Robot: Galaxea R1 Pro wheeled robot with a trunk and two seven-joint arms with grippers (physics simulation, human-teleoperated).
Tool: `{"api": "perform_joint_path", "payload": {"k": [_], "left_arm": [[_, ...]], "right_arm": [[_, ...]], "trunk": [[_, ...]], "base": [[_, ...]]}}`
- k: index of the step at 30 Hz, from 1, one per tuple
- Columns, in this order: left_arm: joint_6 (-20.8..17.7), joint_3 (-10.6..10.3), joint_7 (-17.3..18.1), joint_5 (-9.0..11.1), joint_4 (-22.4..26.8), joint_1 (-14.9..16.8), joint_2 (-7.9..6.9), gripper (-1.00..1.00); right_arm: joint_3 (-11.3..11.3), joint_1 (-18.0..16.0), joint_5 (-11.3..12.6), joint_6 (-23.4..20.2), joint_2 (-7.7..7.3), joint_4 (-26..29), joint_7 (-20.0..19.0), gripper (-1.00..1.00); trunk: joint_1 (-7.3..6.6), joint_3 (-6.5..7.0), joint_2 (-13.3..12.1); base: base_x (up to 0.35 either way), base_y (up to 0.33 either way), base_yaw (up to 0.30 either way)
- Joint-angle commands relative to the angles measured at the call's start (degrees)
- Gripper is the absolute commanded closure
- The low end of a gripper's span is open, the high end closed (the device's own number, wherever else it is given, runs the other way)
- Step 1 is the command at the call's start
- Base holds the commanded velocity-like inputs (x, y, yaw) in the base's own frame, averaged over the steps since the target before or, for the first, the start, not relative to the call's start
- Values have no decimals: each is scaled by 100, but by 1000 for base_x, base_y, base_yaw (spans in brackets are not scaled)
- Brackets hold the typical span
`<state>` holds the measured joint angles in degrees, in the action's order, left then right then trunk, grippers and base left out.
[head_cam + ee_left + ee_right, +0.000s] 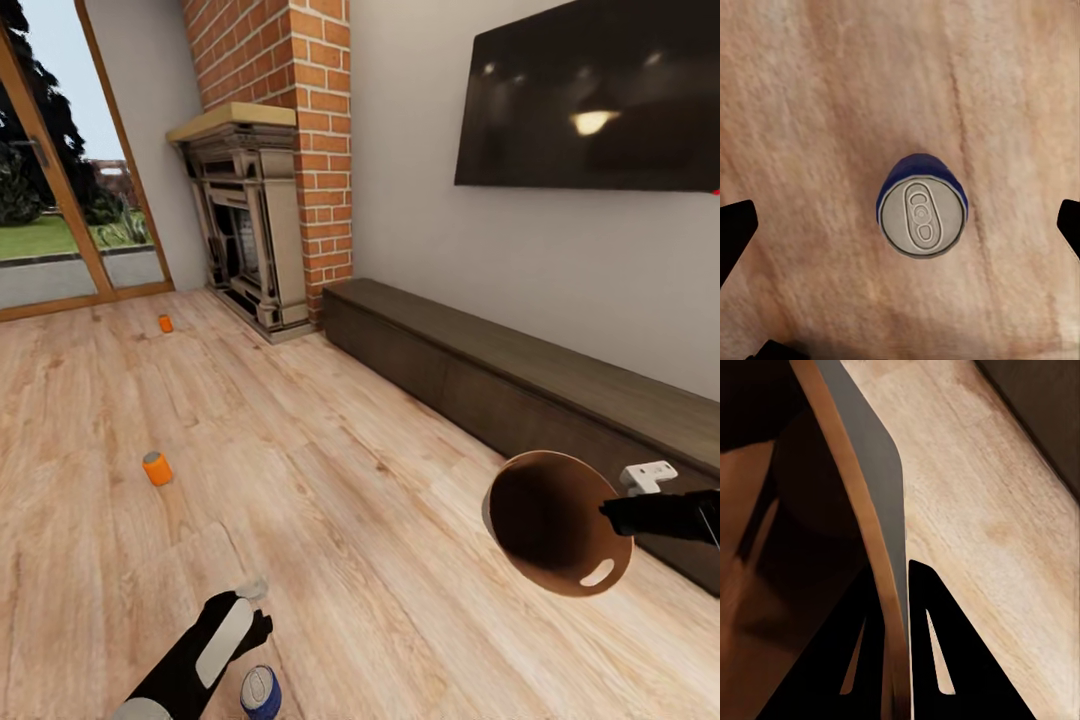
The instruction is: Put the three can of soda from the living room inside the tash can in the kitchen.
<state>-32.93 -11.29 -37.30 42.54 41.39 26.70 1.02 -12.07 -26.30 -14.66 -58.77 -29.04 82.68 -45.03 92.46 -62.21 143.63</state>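
Hovering my left gripper [900, 225] over a blue can [922, 217] that stands upright on the wood floor [330, 480], I see its fingers spread wide, one at each side of the left wrist view, well clear of the can between them. This can is blue, not orange, though it is the one right under my hand, at the near edge of the head view. Two orange soda cans lie further off: the nearer orange can [157, 468] to the left on the planks, the far orange can [165, 323] close to the brick fireplace [260, 240]. My right gripper [896, 660] is clamped on the rim of the trash can [556, 520], one finger inside the brown wall and one outside, holding it tipped in the air beside the long dark cabinet [520, 370]. I judge the cans light, stiff and smooth, likely to slip or topple if nudged, so I would close on the middle of the cylinder wall, squarely from both sides. The bucket seems light but hangs off one edge, so it may swing.
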Motion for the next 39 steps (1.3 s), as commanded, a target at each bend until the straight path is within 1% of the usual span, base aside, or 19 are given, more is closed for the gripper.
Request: {"api": "perform_joint_path", "payload": {"k": [1,4,9,11,13,17,20,22,23,25,34,37,39], "left_arm": [[9,-2,5,-8,-9,47,-10,-100],[28,0,-20,-26,-19,100,-10,-100],[50,3,-113,-31,-16,140,41,-100],[54,4,-234,-35,-1,145,82,-100],[63,3,-469,-28,52,149,154,-100],[94,-3,-572,-27,81,150,210,-100],[222,-14,-662,-28,98,190,317,-100],[273,-23,-853,-21,121,268,404,-100],[284,-26,-961,-17,175,293,455,-100],[288,-29,-1084,-12,344,318,510,-100],[283,-31,-1164,-9,478,333,514,-100],[283,-24,-1102,-9,449,331,500,-100],[306,-15,-947,-19,417,328,464,-100]], "right_arm": [[-3,14,74,-20,-5,87,-22,100],[0,59,91,-36,-7,257,-23,100],[-5,195,106,-45,2,493,-24,100],[-5,216,109,-46,3,528,-24,100],[-6,232,111,-47,3,553,-24,100],[-6,237,112,-47,3,573,-24,100],[-6,238,112,-49,3,590,-24,100],[-10,239,117,-66,5,680,-41,100],[-12,239,118,-112,4,742,-82,100],[-13,239,115,-123,5,809,-182,100],[-7,270,113,-123,3,874,-258,100],[-16,273,112,-123,-2,885,-265,100],[-23,274,114,-123,-14,895,-268,100]], "trunk": [[2,-22,2],[9,-89,6],[22,-199,13],[27,-244,16],[33,-288,18],[43,-377,24],[51,-443,28],[56,-487,30],[58,-510,32],[64,-554,34],[87,-753,46],[94,-820,50],[100,-864,53]], "base": [[0,0,0],[0,0,0],[0,0,0],[0,0,0],[0,0,0],[0,0,0],[0,0,0],[0,0,0],[0,0,0],[0,0,0],[0,0,0],[0,0,0],[0,0,0]]}}
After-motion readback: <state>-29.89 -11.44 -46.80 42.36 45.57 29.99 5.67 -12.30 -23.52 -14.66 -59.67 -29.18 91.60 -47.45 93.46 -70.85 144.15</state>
